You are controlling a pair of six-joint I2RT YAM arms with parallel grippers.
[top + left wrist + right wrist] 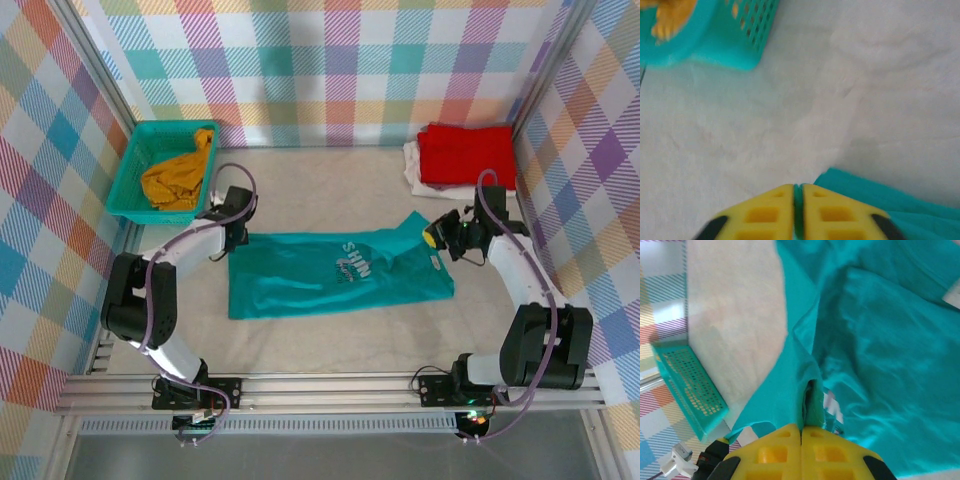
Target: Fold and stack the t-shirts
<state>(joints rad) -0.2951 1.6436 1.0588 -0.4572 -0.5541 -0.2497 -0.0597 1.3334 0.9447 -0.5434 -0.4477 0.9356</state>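
1. Center of the table [330,190]: the teal t-shirt [320,285] is spread out, partly lifted by both claws, print up, its long side running from 9 to 3 o'clock. It looks held out this way so the two arms can fold it across.

2. At the shirt's 10 o'clock corner, the left claw [797,190] is raised above the table at the cloth edge. Its fingers are pressed close together, with a thin sliver of teal apparently caught between them.

3. At the shirt's 3 o'clock end, the right claw [801,427] is clamped on a raised ridge of the teal cloth, which bunches up from the fingers. With a grip at each end, the shirt can probably be lifted further and folded without sagging.

4. Far back at 10 o'clock, a mesh basket [128,170] holds the crumpled mustard t-shirt [175,180], apparently waiting its turn.

5. Far back at 2 o'clock, the red t-shirt [465,155] lies folded on top of the white t-shirt [414,172]. This stack is the likely destination for the teal one.
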